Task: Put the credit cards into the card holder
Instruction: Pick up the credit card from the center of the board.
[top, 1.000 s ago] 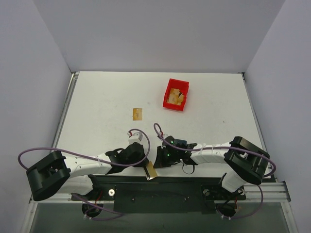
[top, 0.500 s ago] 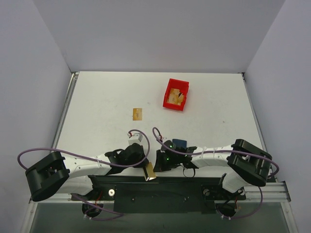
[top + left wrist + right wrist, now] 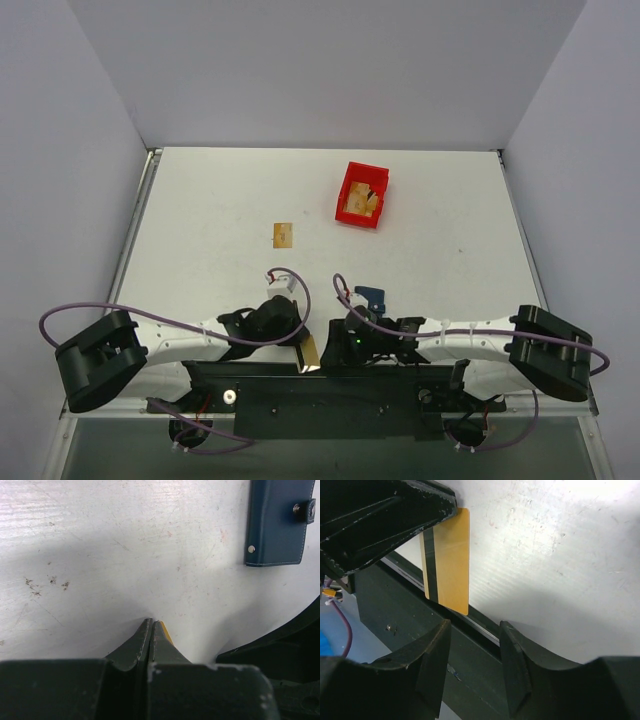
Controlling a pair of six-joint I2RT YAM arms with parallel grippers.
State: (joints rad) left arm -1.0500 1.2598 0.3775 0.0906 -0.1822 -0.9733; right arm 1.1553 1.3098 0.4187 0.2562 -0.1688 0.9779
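Note:
My left gripper [image 3: 303,346] is shut on a tan-gold credit card [image 3: 311,353] with a dark stripe, holding it on edge at the table's near edge. In the left wrist view only the card's yellow edge [image 3: 166,631] shows beside the shut fingertips [image 3: 151,623]. In the right wrist view the card [image 3: 451,560] hangs from the left fingers [image 3: 385,520]. My right gripper [image 3: 472,630] is open and empty just short of the card, and it also shows in the top view [image 3: 336,346]. The navy card holder [image 3: 372,298] lies closed on the table [image 3: 277,522]. A second card [image 3: 284,235] lies flat farther out.
A red plastic bin [image 3: 362,194] stands at the back, right of centre. The black mounting rail [image 3: 320,385] runs along the near edge under both grippers. White walls enclose the table on three sides.
My right arm has swung back to the near edge, uncovering the card holder, and its open gripper now faces the held card. The left gripper and its card have barely moved.

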